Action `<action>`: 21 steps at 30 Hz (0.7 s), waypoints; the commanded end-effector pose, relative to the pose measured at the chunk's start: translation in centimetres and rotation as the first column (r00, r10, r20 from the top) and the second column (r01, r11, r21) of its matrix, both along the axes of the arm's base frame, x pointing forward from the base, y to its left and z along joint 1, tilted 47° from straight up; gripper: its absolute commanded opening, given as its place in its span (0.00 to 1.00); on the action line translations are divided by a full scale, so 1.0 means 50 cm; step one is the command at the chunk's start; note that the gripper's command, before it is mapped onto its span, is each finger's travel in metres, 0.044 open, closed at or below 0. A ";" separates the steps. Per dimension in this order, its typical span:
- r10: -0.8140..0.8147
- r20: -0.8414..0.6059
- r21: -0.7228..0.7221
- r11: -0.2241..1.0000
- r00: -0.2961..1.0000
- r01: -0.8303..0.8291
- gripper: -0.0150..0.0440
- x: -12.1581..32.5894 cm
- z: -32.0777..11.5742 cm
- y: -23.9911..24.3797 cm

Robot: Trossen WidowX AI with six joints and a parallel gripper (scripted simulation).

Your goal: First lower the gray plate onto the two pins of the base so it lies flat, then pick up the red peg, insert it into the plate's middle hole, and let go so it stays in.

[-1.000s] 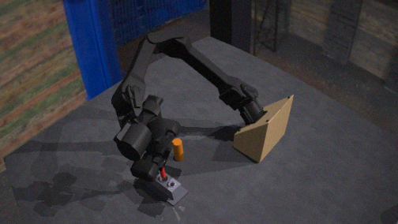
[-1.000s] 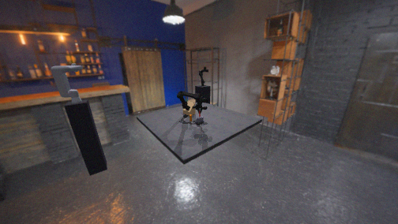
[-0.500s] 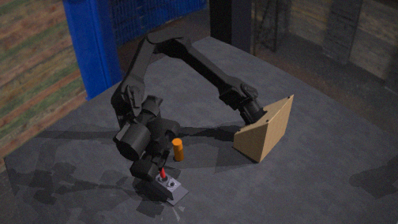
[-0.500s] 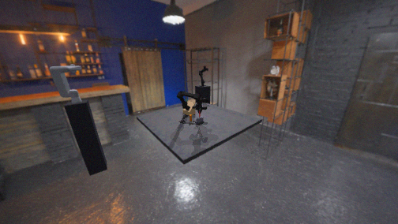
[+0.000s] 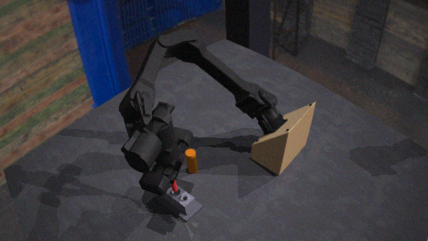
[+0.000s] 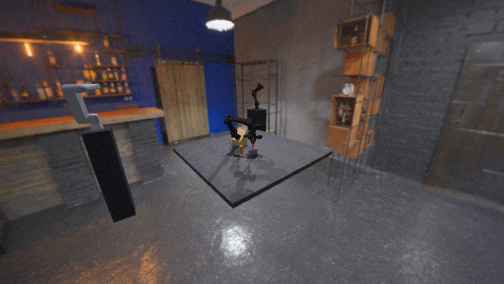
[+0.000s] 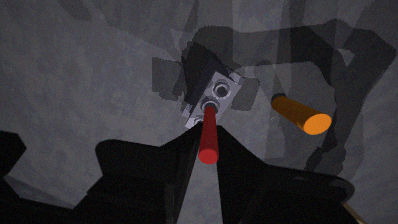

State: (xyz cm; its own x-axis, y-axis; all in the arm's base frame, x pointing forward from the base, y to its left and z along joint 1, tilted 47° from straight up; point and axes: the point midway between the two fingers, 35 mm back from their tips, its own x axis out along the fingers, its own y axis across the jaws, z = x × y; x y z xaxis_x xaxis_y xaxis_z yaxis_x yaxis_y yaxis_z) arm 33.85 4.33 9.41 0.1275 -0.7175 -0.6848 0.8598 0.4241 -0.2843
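Note:
The gray plate [image 5: 190,198] [image 7: 225,103] lies on the base [image 5: 193,210] and looks flat, with ringed holes along its top. My gripper [image 5: 173,180] [image 7: 209,127] is shut on the red peg [image 5: 175,187] [image 7: 209,137] directly above the plate. The peg is close to upright, and its lower end is at the plate's middle hole. How deep it sits in the hole cannot be told. The near end hole is partly hidden by the fingers in the wrist view. In the exterior view the peg and plate are very small.
An orange cylinder [image 5: 192,162] [image 7: 299,114] stands upright beside the base, close to the arm. A tan wedge-shaped block [image 5: 295,142] stands at the arm's mounting end. The dark tabletop [image 5: 263,204] [image 6: 210,167] carries several shadows of the arm.

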 end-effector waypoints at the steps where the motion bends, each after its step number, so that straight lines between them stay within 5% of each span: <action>1: 0.000 -0.001 -0.001 1.000 1.000 0.000 0.25 -0.003 -0.003 0.001; 21: 0.000 -0.001 -0.002 1.000 1.000 0.000 0.25 -0.005 -0.006 -0.004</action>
